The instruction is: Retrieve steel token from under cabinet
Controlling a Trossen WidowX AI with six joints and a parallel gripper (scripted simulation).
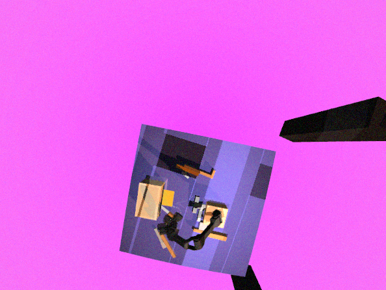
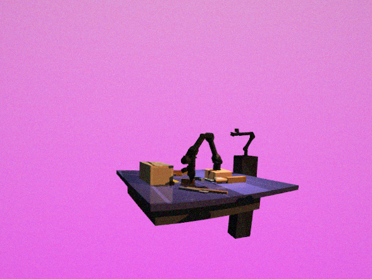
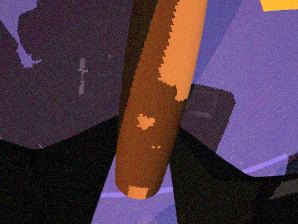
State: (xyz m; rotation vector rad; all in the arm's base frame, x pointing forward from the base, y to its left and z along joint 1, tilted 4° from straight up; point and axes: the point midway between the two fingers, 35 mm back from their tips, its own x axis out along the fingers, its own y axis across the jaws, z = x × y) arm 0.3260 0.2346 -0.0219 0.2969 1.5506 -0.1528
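The cabinet (image 1: 149,201) (image 2: 156,174) is a tan box at the left of the table. The yellow marked area (image 1: 168,198) (image 2: 176,181) (image 3: 281,4) lies along its front. My gripper (image 1: 172,216) (image 2: 190,180) (image 3: 145,127) is shut on the orange handle (image 3: 152,100) of a tool, low over the table in front of the cabinet. The tool's pale shaft (image 1: 165,210) runs from the handle to the cabinet's front, beside the yellow area; whether its tip is under the cabinet cannot be told. The steel token cannot be made out in any view.
An orange stick (image 1: 168,246) (image 2: 216,191) and a grey strip lie near one table edge. Another orange tool (image 1: 192,170) lies across the table. Pale pieces (image 1: 199,214) and an orange block (image 1: 218,235) (image 2: 237,179) are by the tan box (image 1: 223,222) under the arm's base.
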